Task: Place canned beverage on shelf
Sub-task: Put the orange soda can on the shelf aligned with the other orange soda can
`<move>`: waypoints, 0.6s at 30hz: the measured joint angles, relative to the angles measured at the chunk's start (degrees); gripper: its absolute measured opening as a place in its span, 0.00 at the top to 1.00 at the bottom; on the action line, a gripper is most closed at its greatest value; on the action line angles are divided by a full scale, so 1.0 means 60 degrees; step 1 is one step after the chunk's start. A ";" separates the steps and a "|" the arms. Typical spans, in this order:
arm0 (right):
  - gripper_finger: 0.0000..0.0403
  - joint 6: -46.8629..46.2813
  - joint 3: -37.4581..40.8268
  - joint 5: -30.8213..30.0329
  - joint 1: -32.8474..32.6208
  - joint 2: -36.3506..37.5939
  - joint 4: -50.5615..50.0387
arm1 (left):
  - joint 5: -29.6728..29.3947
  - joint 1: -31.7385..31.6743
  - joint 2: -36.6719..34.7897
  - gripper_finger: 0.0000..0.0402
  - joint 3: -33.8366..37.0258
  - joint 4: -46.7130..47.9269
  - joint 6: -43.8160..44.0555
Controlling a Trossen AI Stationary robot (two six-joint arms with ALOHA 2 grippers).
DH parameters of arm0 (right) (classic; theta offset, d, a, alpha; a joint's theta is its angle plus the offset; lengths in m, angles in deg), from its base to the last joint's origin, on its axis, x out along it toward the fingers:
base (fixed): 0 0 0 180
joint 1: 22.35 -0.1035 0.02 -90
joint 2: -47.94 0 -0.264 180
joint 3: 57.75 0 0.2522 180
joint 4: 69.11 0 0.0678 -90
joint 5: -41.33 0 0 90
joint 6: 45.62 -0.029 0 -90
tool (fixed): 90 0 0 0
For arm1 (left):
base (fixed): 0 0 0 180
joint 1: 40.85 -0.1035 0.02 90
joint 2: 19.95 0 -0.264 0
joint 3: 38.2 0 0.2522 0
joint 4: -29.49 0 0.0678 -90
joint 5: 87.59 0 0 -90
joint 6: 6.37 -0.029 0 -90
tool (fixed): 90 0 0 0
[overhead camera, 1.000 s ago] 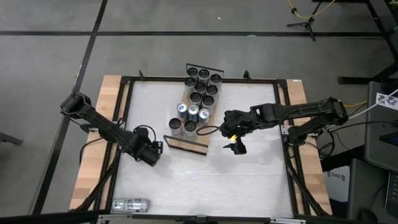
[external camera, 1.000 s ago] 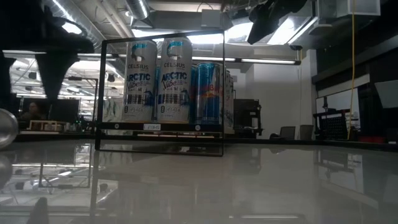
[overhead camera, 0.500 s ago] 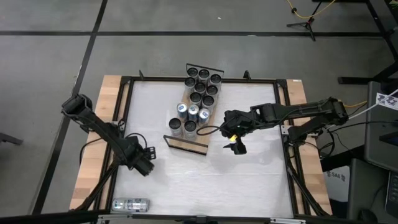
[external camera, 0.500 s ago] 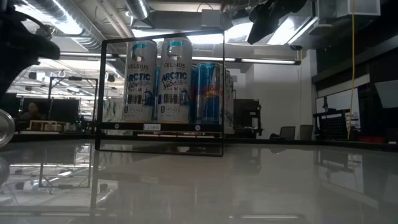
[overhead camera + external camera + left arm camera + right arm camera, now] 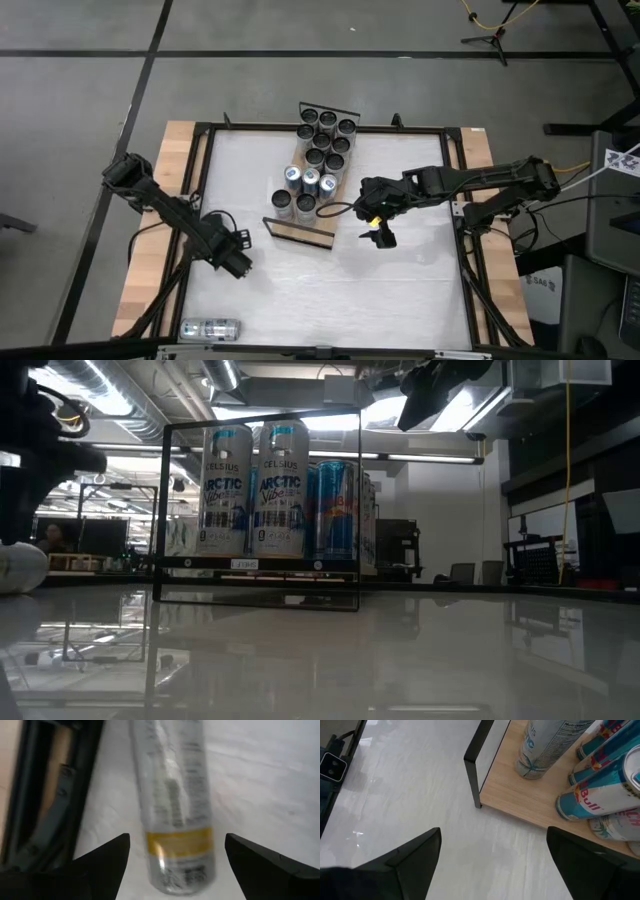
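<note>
My left gripper (image 5: 238, 265) hangs over the white table (image 5: 400, 290) near its left side, fingers spread apart and holding nothing. Through my left wrist camera I see a silver can (image 5: 175, 805) lying on its side on the tabletop, a yellow band near one end, its body showing between my two dark fingertips (image 5: 107, 855) but not touched by them. From above, that lying can (image 5: 211, 328) sits near the table's front left corner, well apart from the shelf. In the low view a pale rounded shape at the left edge may be this can's end, though I cannot be sure.

Toward the middle stands the shelf (image 5: 300, 232), a light-wood board with a black wire rail (image 5: 297, 222) at its near end, set at a slant. Upright cans (image 5: 318, 160) fill most of it, blue ones and white ones (image 5: 227, 485); the board's end nearest the rail is bare.

My right gripper (image 5: 380, 236) hovers just to the right of the shelf's near end, fingers wide apart and empty.
</note>
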 joint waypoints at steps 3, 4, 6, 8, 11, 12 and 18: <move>0.11 0.0000 0.0000 0.0000 -0.0001 0.0000 0.0002 | -0.0048 -0.0043 -0.0003 0.20 0.0076 0.0280 0.0000; 0.11 0.0000 0.0000 0.0000 0.0000 0.0000 0.0002 | -0.0144 -0.0071 -0.0006 0.20 0.0133 0.0266 -0.0003; 0.11 0.0000 0.0000 0.0000 0.0002 0.0000 0.0002 | -0.0329 -0.0129 -0.0003 0.20 0.0266 0.0225 -0.0015; 0.11 -0.0002 0.0000 0.0000 0.0001 0.0000 0.0001 | -0.0452 -0.0240 -0.0003 0.20 0.0434 0.0170 -0.0019; 0.11 0.0000 0.0000 0.0002 0.0000 0.0000 0.0000 | -0.0475 -0.0456 -0.0003 0.20 0.0757 0.0032 -0.0026; 0.11 -0.0003 0.0000 0.0000 -0.0001 0.0000 0.0002 | -0.0482 -0.0510 -0.0003 0.20 0.0852 0.0042 -0.0026; 0.11 0.0000 0.0000 0.0000 -0.0002 0.0000 0.0002 | -0.0489 -0.0766 -0.0003 0.20 0.1323 0.0047 -0.0301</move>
